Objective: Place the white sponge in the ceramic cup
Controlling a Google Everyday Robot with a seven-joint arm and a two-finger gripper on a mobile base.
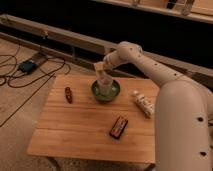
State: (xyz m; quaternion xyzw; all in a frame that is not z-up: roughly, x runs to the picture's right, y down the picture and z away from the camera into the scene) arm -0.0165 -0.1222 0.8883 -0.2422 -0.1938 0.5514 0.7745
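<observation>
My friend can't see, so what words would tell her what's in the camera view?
A white robot arm reaches over a wooden table, its gripper above a pale ceramic cup standing in a green bowl.

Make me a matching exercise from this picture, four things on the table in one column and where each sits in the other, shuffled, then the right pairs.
Things:
1. green bowl
2. dark candy-bar packet
3. small red item
4. white tube

Places:
A. left part of the table
B. near the table's right edge, beside the arm
C. back middle, under the gripper
D. front of the table, nearer than the bowl

Pairs: 1-C, 2-D, 3-A, 4-B
</observation>
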